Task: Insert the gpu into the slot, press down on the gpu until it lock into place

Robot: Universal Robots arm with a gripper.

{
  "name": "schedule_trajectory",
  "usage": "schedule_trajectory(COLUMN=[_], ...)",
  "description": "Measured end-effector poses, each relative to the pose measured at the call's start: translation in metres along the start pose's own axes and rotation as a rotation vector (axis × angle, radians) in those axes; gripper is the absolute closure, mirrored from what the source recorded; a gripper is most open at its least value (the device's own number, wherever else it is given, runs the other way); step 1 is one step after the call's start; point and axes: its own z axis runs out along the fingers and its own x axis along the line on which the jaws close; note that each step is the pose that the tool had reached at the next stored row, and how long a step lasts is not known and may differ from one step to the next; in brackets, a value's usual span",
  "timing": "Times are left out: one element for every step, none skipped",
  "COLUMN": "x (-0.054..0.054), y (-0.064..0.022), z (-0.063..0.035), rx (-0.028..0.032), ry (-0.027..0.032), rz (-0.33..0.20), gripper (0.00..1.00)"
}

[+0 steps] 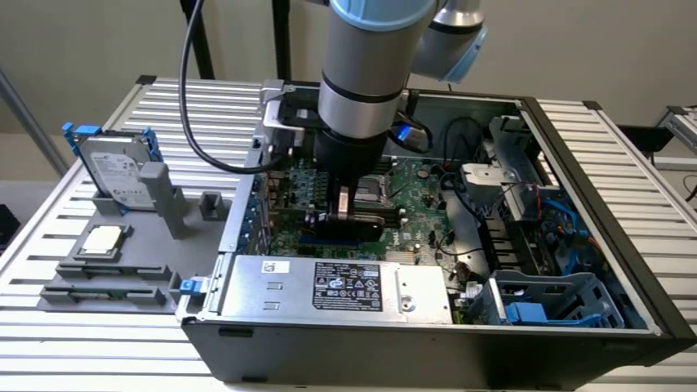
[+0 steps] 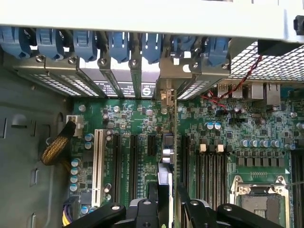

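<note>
Inside the computer case (image 1: 566,327), my claw (image 2: 167,202) is clamped on the card (image 2: 173,156) (held edge-on), its long axis running straight toward the rear brackets (image 2: 118,66).

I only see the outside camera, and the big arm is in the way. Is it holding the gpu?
Observer: Yes. In the wrist view the gripper grips the gpu, seen edge-on.
Operator: Is it standing up straight?
Observer: It stands on edge over the motherboard, with its bracket at the case's rear openings.
Operator: What's next to it?
Observer: Black slots and a white slot run parallel to it on one side.
</note>
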Motion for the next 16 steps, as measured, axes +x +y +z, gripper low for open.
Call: schedule_trajectory(x=[0.0,0.0001,0.0001,0.0002,0.0002,0.0002,0.0002,0.0002,0.0002,0.0002,0.0002,0.0002,0.0002,0.0002,0.0002,0.0002], y=[-0.0001,-0.0001,0.0,-0.0001,-0.0001,-0.0001,-0.0001,-0.0002,-0.0002,-0.0002,-0.0002,-0.0002,-0.0002,-0.0003,-0.0003,-0.0003], z=[0.0006,0.001,0.0013,0.0016,0.0019,0.0023,0.0026,0.0029,0.0031,0.0031,0.0031,0.0031,0.0031,0.0032,0.0032,0.0031], rx=[-0.0001,-0.0003,-0.0005,-0.0005,-0.0005,-0.0005,-0.0004,-0.0004,-0.0003,-0.0004,-0.0009,-0.0013,-0.003,-0.0047,-0.0058,-0.0067], ry=[0.0001,0.0002,0.0005,0.0007,0.0007,0.0006,0.0005,0.0004,0.0003,0.0002,0.0003,0.0003,0.0003,0.0002,0.0001,0.0], rz=[0.0,-0.001,-0.001,-0.001,-0.001,-0.002,-0.002,-0.002,-0.002,-0.002,-0.002,-0.002,-0.002,-0.002,-0.002,-0.002], gripper=[0.74,0.74,0.74,0.74,0.74,0.74,0.74,0.74,0.74,0.74,0.74,0.74,0.74,0.74,0.74,0.74])
